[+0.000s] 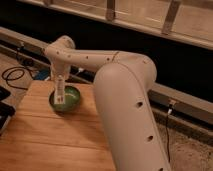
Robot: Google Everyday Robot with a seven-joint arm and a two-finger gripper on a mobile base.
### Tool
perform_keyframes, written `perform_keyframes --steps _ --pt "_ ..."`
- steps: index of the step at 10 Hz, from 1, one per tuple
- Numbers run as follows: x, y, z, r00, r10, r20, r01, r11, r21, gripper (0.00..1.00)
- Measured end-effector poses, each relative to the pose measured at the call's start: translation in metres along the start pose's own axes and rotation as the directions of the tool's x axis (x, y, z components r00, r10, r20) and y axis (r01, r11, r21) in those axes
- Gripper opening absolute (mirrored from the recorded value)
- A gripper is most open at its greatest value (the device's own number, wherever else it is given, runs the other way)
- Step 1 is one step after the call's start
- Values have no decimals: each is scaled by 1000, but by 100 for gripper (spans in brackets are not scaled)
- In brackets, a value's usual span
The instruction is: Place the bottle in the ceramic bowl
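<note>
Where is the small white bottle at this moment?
The slim white bottle hangs upright from the shut end effector, its lower end over the green ceramic bowl, at the left on the wooden table.

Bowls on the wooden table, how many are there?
1. The ceramic bowl sits near the wooden table's far edge, under the pincer holding the bottle. The arm may hide others.

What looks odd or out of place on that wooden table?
Nothing looks spilled or broken. The gripper holds the white bottle upright over the green ceramic bowl, its lower end at the bowl's left side. The bowl sits level on the wooden table.
</note>
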State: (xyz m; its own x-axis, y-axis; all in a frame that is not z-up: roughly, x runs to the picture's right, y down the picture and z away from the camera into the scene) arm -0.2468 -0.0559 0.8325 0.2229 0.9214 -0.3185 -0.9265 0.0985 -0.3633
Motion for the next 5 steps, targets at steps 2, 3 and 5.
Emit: perform_keyframes --steps 2,3,5 --pt "10 -33 12 999 51 0 -51 999 -1 0" --pt "14 -34 15 998 62 -6 -62 998 -15 3" --pt "15 -32 15 998 58 -9 -58 998 -19 2"
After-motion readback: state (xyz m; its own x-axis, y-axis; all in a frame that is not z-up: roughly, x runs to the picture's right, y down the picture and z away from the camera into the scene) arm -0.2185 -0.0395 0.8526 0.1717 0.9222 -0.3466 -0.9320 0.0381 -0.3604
